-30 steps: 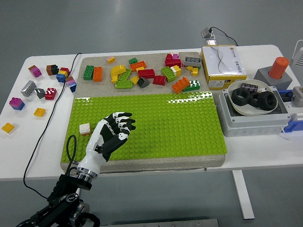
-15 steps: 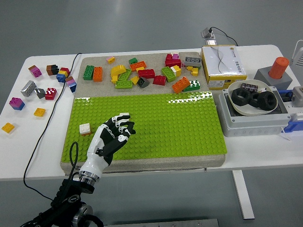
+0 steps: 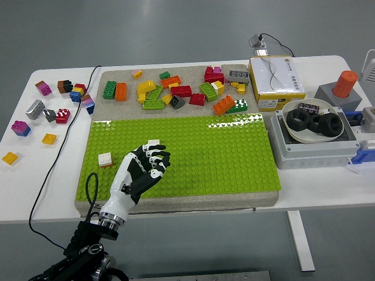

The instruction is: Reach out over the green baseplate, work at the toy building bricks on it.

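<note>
My left robot hand (image 3: 145, 167) hovers over the green baseplate (image 3: 222, 152), fingers curled around nothing. The white brick (image 3: 105, 159) sits just to its left; I fear a careless sweep could knock it loose.

White table (image 3: 193, 218) w/ leg, grey floor (image 3: 146, 29).

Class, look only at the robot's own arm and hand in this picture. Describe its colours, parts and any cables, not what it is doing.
Only the left arm shows. The robot hand has five fingers, black with white segments and joint caps. Its palm is black, the wrist shell white, ending in a silver metal ring. Below it the forearm is black, with a thin black cable looping beside the wrist.
</note>
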### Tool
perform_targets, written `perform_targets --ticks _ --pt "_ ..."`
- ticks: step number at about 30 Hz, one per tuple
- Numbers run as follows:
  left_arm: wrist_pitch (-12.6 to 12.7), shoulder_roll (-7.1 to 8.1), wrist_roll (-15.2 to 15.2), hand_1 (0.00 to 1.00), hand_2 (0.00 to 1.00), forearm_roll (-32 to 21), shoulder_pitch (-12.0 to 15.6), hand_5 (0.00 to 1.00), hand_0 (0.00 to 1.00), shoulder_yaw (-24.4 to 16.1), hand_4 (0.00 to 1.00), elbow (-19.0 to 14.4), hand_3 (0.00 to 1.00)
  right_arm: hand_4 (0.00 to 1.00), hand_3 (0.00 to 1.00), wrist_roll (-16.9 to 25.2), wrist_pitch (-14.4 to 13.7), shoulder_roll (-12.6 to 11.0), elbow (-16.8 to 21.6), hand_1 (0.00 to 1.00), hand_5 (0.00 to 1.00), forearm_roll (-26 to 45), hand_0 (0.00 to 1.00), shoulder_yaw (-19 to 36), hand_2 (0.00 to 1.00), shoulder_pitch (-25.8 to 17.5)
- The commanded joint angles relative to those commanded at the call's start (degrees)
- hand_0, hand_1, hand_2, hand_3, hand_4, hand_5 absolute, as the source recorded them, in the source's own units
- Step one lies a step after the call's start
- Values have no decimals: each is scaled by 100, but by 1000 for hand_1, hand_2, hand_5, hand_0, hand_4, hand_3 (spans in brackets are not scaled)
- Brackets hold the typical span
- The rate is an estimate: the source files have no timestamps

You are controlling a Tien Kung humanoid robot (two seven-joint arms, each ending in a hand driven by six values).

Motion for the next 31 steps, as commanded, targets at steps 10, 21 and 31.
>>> perform_targets --ticks 10,21,31 --pt "12 -47 -36 440 501 170 99 107 537 -332 668 -30 536 592 654 -95 -13 43 0 603 814 -120 607 43 676 -28" --pt "-20 -116 -64 444 505 284 310 106 538 -626 706 -73 542 613 654 -194 -131 85 0 608 829 -294 599 234 673 -95" --pt "-25 -107 -61 446 504 294 458 109 539 -725 715 -57 540 614 656 -300 -182 163 0 615 828 -503 599 381 675 -163"
